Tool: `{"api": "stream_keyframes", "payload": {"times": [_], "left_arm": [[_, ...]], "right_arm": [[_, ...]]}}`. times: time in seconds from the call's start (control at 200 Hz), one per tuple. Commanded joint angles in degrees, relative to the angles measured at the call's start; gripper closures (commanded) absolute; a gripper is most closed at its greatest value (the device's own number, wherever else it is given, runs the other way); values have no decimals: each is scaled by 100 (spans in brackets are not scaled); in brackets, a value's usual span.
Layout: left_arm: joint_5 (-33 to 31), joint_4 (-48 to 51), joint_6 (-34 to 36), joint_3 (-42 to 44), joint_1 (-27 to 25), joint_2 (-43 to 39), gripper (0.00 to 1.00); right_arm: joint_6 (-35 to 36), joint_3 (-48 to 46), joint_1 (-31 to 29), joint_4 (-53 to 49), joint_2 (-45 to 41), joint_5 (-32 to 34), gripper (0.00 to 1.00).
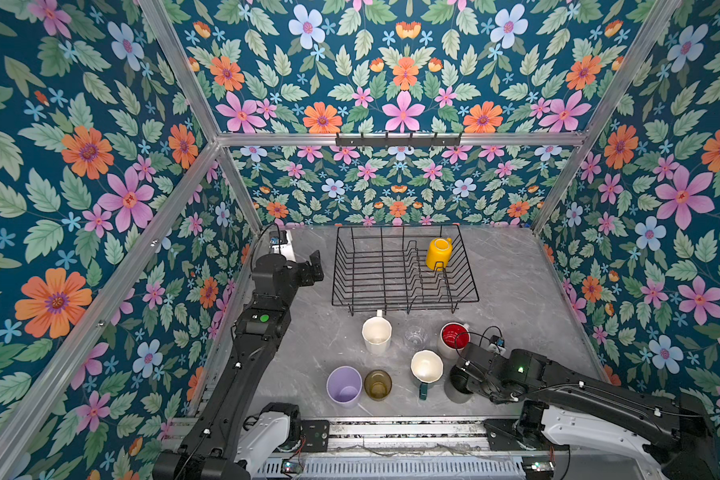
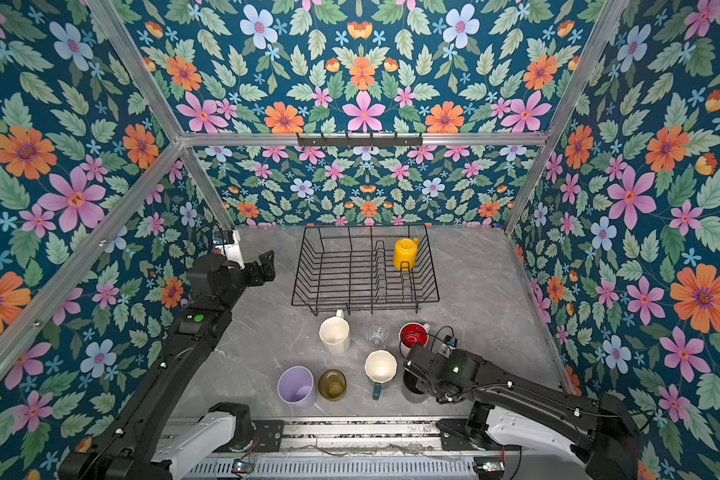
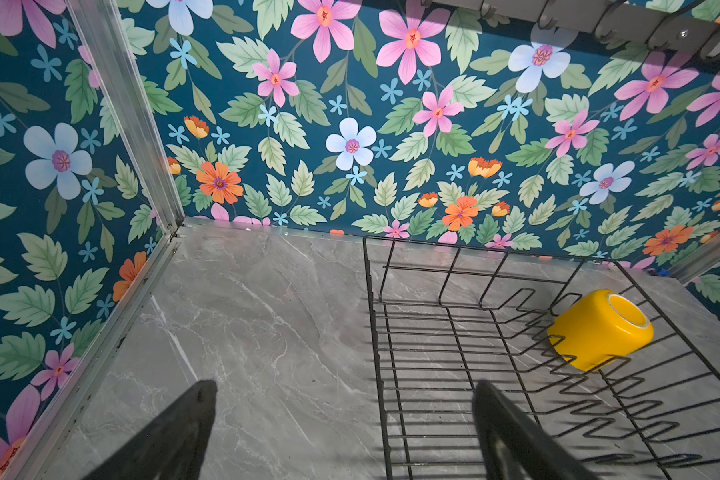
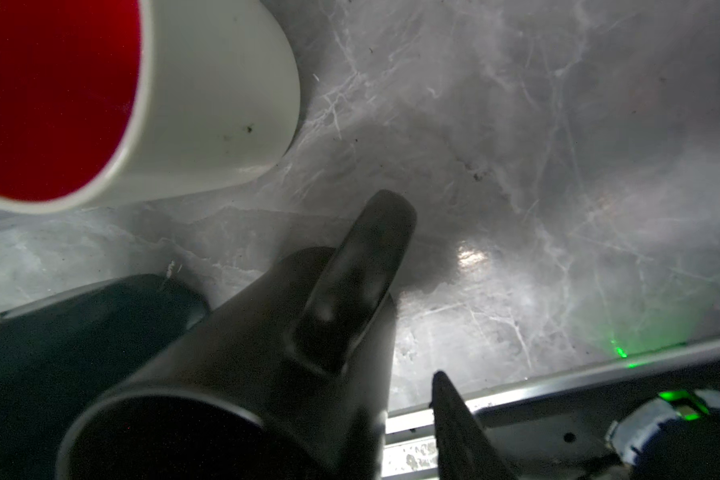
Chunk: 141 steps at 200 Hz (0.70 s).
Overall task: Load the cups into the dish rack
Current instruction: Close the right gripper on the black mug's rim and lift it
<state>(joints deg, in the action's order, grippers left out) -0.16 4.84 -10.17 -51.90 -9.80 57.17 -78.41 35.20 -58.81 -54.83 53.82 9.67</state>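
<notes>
Rack: black wire dish rack point(image 1: 375, 270), the reference point.
Yellow ceramic mug point(image 1: 438, 250): inside rack, tilted against right-hand prongs.
Left gripper point(image 3: 344, 386): just left of rack, fingers spread wide, empty.
Right gripper point(image 1: 459, 380): lowered at glossy black mug point(image 4: 267, 332), in front of rack's right corner; grip impossible to tell.
Red-lined pale mug point(image 1: 454, 338): upright, between rack and black mug.

You are looking down into a small booth whose walls point(image 1: 404, 83) are wearing dark teal wallpaper crowded with pink, orange and pale blue flowers and green leaves. Bare aluminium posts point(image 1: 184, 75) are running up the corners, and a crossbar point(image 1: 267, 139) along the back wall is carrying a dark hook rail point(image 1: 398, 140). A grey marble-veined tabletop point(image 1: 516, 291) is serving as the floor, with metal track point(image 1: 391, 432) lying along its near edge. Bright light is filling the booth and glinting on the stone.
</notes>
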Motion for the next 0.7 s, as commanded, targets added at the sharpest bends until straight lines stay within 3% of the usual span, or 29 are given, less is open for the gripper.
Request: {"api": "stream_keyframes", "payload": {"times": [0.0,0.305,0.7], "left_arm": [[25,-24,-28,-13,5,12,3],[55,-27,-46,-14,22,40,3],[130,-45,-99,-13,74,100,3]], "right_arm": [[-130,-22,-4,134,38,212,60],[-192,-118,-4,235,68,384,68],[-27,-137,31,153,57,420,87]]}}
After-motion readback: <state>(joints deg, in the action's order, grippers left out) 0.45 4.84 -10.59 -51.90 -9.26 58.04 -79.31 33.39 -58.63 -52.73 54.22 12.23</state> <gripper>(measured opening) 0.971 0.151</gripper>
